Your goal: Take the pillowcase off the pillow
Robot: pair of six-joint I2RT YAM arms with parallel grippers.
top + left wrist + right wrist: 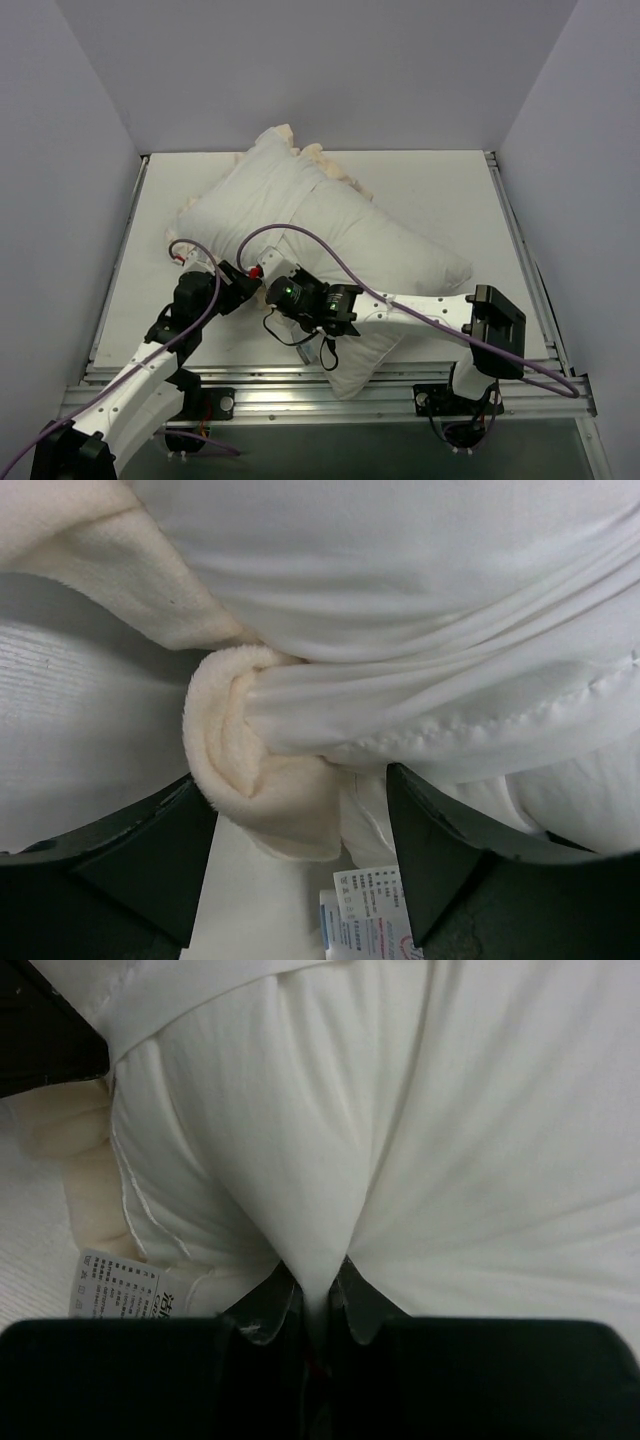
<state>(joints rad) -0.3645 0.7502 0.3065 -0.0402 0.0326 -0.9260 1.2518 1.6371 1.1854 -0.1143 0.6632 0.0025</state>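
Note:
The pillowcase [255,190], pale face out with cream frill at the back, still covers the far left part of the pillow [400,255], whose plain white bulk lies bare to the right. My left gripper [248,280] is open; its jaws stand wide either side of a rolled cream pillowcase edge [235,750] and the pillow corner with its printed label [375,915]. My right gripper [274,284] is shut on a pinch of the pillow's white cloth [318,1285]. The label [115,1285] and cream pillowcase edge [70,1150] show at its left.
The white table [440,190] has metal rails along the right side [525,260] and the near edge [330,400]. Grey walls close in on the left, back and right. Purple cables loop over both arms above the pillow.

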